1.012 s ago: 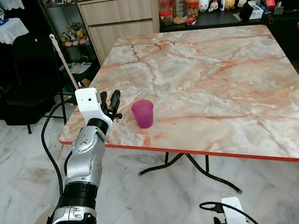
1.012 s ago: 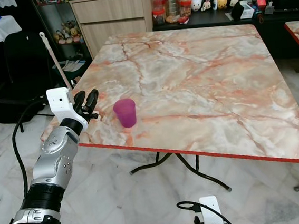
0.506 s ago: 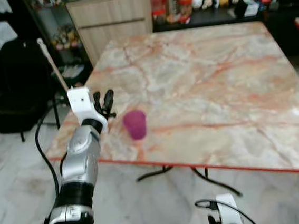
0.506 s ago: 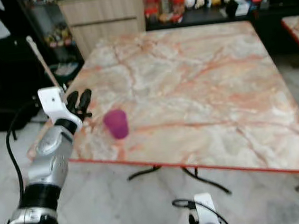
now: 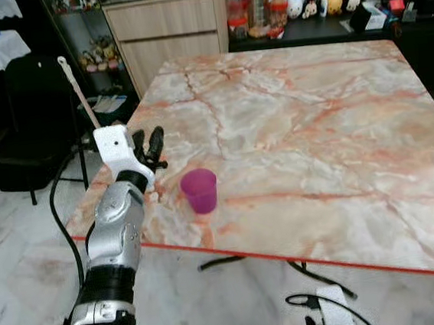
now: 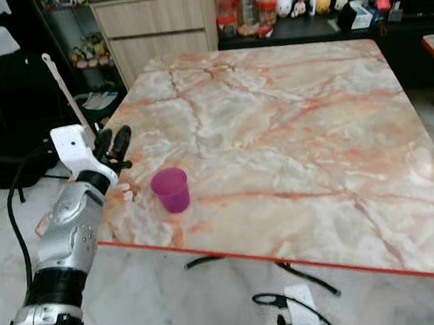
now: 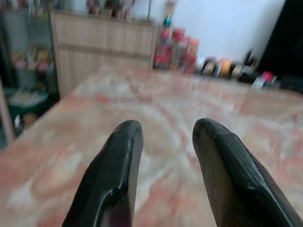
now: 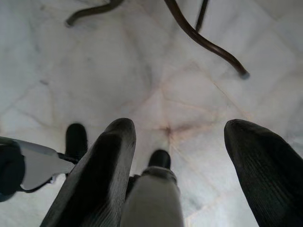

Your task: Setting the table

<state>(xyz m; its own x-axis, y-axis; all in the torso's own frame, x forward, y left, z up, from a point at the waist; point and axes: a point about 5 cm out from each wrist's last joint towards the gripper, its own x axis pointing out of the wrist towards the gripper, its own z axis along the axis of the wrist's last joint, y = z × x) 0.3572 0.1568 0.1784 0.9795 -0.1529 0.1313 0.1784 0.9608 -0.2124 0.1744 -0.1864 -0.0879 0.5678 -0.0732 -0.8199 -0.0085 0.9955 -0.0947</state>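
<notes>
A purple cup (image 5: 200, 189) stands upright on the marble table (image 5: 313, 122), close to its near left edge. My left gripper (image 5: 148, 144) hovers over the table's left corner, a little to the left of the cup and apart from it. Its fingers (image 7: 118, 165) are open with nothing between them. My right gripper (image 8: 175, 170) hangs low beside the table's legs, open and empty, pointing at the floor.
A wooden cabinet (image 5: 173, 28) and a dark shelf with jars (image 5: 259, 5) and small toys stand behind the table. A black chair (image 5: 39, 110) and a leaning stick (image 5: 78, 91) are at the left. The table's metal legs (image 8: 199, 38) cross the marble floor.
The camera has shifted, so the whole scene sits differently. My left gripper stays open just left of the cup, and the cup has not moved on the table.
</notes>
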